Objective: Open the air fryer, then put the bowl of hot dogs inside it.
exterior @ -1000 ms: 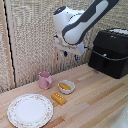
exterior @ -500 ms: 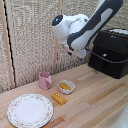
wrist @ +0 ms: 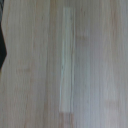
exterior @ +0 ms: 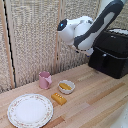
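Overhead, the white arm [exterior: 92,27] hung above the wooden table [exterior: 95,102], its blocky end lying near the upper left corner of the fryer [exterior: 111,54] in the exterior view. The gripper's fingers could not be picked out there, and the wrist view showed only blurred pale wood grain with a dark edge at one side, so whether they were spread or pressed together could not be told, and nothing was seen between them. The fryer stood at the exterior view's right, black and boxy with a glossy top, its drawer front facing the table; the handle was too dark to separate from that front. The bowl [exterior: 66,87] sat well apart from the arm's end, lower and toward the exterior view's left, with the hot dogs [exterior: 65,86] heaped inside it. A yellow-orange block [exterior: 59,98] lay just in front of the bowl, a pink mug [exterior: 45,80] stood near it on the left, and a floral plate [exterior: 30,110] lay nearer the camera.
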Controlling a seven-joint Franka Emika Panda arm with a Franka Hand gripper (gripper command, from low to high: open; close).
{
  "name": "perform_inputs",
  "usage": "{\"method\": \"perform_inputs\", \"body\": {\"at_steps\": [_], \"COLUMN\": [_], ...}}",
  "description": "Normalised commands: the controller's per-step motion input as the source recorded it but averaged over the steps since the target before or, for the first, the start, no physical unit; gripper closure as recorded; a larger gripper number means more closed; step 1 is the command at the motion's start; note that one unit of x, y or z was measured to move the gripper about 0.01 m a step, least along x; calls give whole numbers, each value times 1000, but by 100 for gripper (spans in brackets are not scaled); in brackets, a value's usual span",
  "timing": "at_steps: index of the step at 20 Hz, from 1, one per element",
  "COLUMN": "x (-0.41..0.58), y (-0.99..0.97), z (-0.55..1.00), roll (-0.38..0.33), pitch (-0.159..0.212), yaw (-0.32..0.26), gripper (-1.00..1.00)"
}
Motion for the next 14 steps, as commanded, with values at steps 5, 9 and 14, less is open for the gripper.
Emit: {"method": "perform_inputs", "body": {"at_steps": [5, 9, 14], "x": [-266, -287, -145], "y": [-473, -505, -527], "z": [-318, -316, -321], "roll": [-209, -126, -72], "pitch": [-99, -54, -55], "yaw": [81, 81, 106], "gripper": [-100, -100, -100]}}
